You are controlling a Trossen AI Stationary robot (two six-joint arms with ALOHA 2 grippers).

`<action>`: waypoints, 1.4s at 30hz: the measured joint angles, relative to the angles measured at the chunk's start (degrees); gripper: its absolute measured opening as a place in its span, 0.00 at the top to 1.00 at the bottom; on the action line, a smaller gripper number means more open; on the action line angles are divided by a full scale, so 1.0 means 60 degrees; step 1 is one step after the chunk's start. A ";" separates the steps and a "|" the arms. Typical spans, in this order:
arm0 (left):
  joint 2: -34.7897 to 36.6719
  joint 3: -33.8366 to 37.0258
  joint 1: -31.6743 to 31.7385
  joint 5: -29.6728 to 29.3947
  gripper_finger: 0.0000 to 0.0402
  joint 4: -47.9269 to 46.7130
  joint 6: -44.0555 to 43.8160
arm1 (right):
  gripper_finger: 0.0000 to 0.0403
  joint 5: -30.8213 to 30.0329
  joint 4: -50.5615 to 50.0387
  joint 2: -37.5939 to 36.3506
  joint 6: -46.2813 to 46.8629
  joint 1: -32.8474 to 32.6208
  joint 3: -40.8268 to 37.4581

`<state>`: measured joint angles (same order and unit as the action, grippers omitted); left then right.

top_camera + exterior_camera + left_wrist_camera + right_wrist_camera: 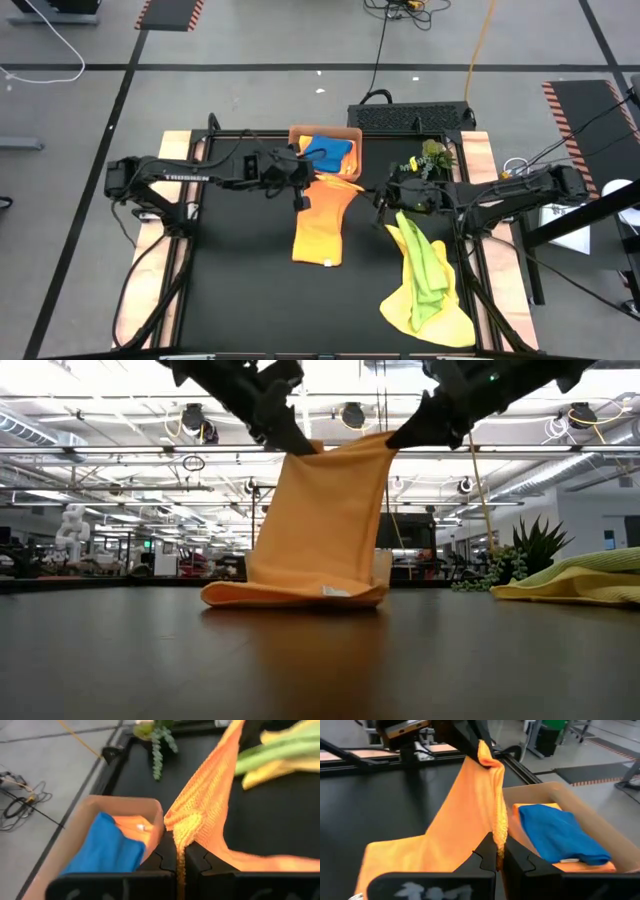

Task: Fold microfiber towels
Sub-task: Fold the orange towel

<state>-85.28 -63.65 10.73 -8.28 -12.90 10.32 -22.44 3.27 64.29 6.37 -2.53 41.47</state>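
Observation:
An orange towel (pixel 322 225) hangs between my two grippers at mid-table. Its top edge (pixel 345 445) is raised and its lower part (pixel 295 595) lies flat on the black table. My left gripper (pixel 300 190) is shut on one top corner and my right gripper (pixel 383 204) on the other. A folded blue towel (pixel 328 152) lies in the orange-brown tray (pixel 352 135) behind them. A lime green towel (pixel 425 265) lies on a yellow one (pixel 415 312) at the near right. My left gripper pinches the orange towel's top corner (pixel 182 837) between its two shut fingers; the cloth bunches up just beyond the tips. The corner is lifted clear, and the towel runs down to the table. My right gripper pinches the other top corner (pixel 499 832) between its two shut fingers, on a bunched edge of the cloth. The corner is held up off the table. The top edge runs across to the left gripper (pixel 480 745) with little slack.
The tray stands at the far edge of the table, just behind the held towel. A small green plant sprig (pixel 428 160) lies at the far right, close to my right arm. The bare black tabletop (pixel 240 280) stretches to the near left.

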 joint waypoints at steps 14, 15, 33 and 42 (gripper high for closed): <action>0.0991 0.0366 -0.2248 0.0628 1.00 0.0396 -0.0731 | 1.00 0.5316 0.2139 -0.0033 0.0589 -0.0815 -0.0015; 0.1095 0.0363 -0.2643 0.0462 1.00 0.0498 -0.0809 | 1.00 0.5610 0.2445 -0.0033 0.0672 -0.0993 -0.0015; 0.1715 -0.0079 -0.7674 -0.3883 0.99 0.4050 -0.2365 | 1.00 0.5202 0.7213 0.0441 0.2231 -0.3312 0.0161; 0.0671 -0.0979 -0.8157 -0.4164 1.00 0.4227 -0.2768 | 1.00 0.5353 0.7420 0.0761 0.2342 -0.3976 0.0744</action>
<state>-81.25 -69.53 -38.21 -33.26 12.47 -6.28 9.68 47.79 68.86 20.43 -26.38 45.94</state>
